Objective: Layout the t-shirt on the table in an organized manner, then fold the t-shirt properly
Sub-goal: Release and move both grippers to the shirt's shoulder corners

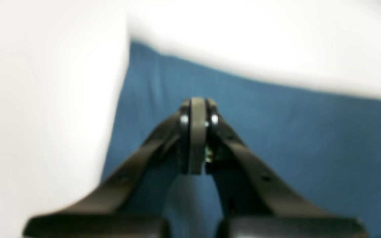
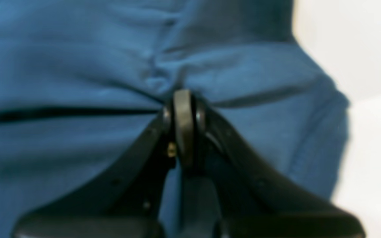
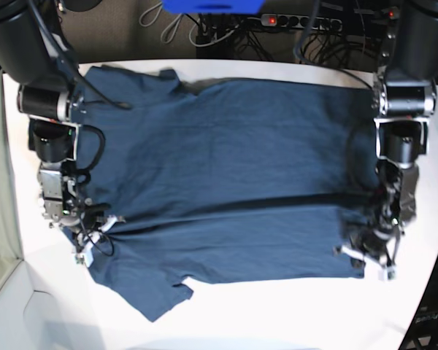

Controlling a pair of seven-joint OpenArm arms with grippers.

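Currently spread across white table (image 3: 226,313): navy t-shirt (image 3: 233,182), partly folded. Left gripper (image 1: 197,109) closed, over shirt corner. Right gripper (image 2: 184,102) clamped on bunched cloth near opposite edge.

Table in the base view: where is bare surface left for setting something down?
Bare table runs along the near edge below the t-shirt, widest near centre. Crowded at both side edges, where the right claw and left claw pinch the cloth.

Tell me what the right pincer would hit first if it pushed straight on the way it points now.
The t-shirt: the right pincer is shut, its tips at bunched blue cloth. Further along, likely more shirt on the table; depth is unclear.
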